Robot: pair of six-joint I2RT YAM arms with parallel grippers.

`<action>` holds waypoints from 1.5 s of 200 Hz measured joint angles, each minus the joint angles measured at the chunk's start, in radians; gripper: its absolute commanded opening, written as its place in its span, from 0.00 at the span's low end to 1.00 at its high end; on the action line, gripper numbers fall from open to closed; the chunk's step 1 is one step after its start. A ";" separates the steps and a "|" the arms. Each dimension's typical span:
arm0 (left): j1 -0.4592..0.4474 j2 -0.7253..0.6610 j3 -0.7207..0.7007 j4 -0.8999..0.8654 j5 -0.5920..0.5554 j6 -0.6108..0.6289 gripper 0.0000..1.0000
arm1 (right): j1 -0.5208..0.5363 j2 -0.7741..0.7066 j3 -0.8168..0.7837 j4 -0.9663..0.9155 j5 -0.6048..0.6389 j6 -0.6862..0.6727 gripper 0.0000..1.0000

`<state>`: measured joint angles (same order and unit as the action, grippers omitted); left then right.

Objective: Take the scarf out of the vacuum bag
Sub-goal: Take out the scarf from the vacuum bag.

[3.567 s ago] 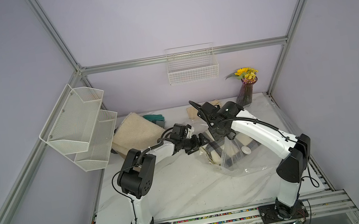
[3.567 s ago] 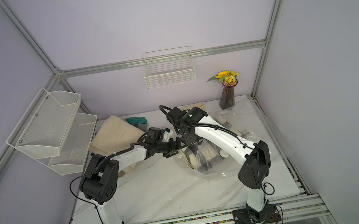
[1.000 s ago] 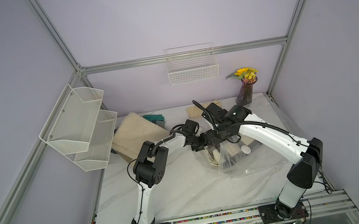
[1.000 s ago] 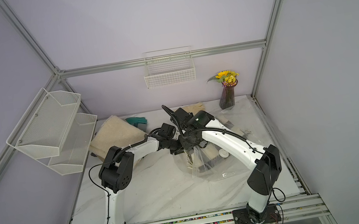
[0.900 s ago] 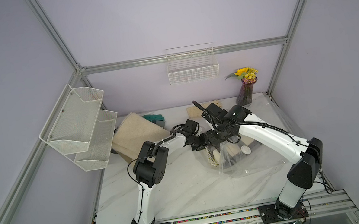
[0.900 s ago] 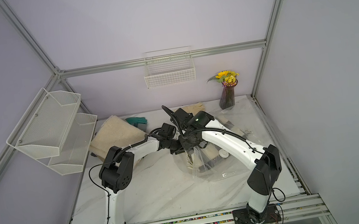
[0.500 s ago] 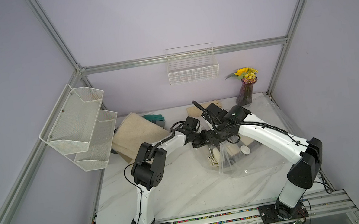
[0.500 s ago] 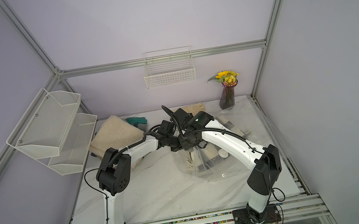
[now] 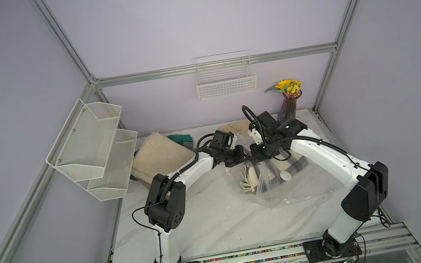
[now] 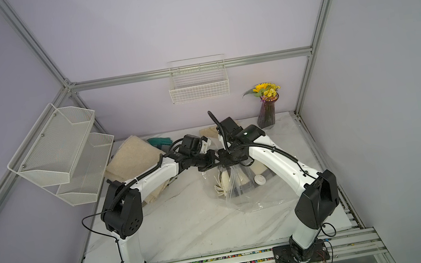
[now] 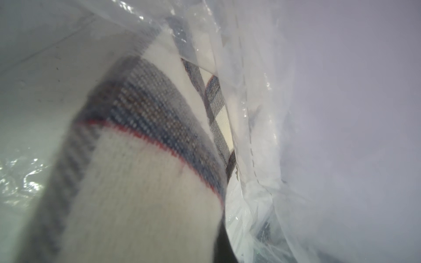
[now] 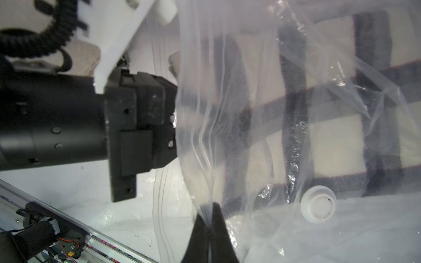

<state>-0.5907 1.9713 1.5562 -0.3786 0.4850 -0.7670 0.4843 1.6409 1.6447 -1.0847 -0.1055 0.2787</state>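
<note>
The clear vacuum bag (image 9: 284, 192) (image 10: 256, 196) lies right of centre, its white valve cap (image 9: 285, 175) (image 12: 318, 204) on its face. Inside is the cream scarf (image 9: 252, 178) (image 12: 330, 136) with dark checks and a fringe. My right gripper (image 12: 208, 206) (image 9: 258, 159) is shut on the bag's plastic edge and holds the mouth up. My left gripper (image 9: 245, 158) (image 10: 215, 160) reaches into that mouth. In the left wrist view the scarf (image 11: 141, 182) fills the place of the jaws, which are closed on a fold. Only a dark finger (image 11: 224, 251) edge shows.
A folded beige blanket (image 9: 162, 157) and green gloves (image 9: 180, 138) lie at the back left. A vase of yellow flowers (image 9: 290, 102) stands at the back right, close behind the right arm. White mesh shelves (image 9: 95, 153) hang on the left wall, a wire basket (image 9: 225, 78) on the back wall.
My left gripper's jaws have closed inside the bag's mouth, and its elbow has shifted a little to the left. The right gripper has turned, its body shifting to the right, and the bag has stayed roughly in place.
</note>
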 measured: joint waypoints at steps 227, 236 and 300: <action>-0.017 0.000 0.195 -0.184 0.036 0.040 0.00 | -0.204 -0.042 -0.155 0.116 -0.153 -0.037 0.00; -0.015 0.000 0.201 -0.203 0.037 0.051 0.00 | -0.206 -0.042 -0.158 0.117 -0.153 -0.037 0.00; 0.027 -0.047 0.222 -0.324 0.039 0.108 0.00 | -0.208 -0.042 -0.182 0.148 -0.154 -0.035 0.00</action>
<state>-0.5640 1.9240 1.7782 -0.7029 0.5240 -0.6590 0.2760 1.5986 1.4624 -0.9367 -0.2592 0.2436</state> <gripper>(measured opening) 0.062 0.051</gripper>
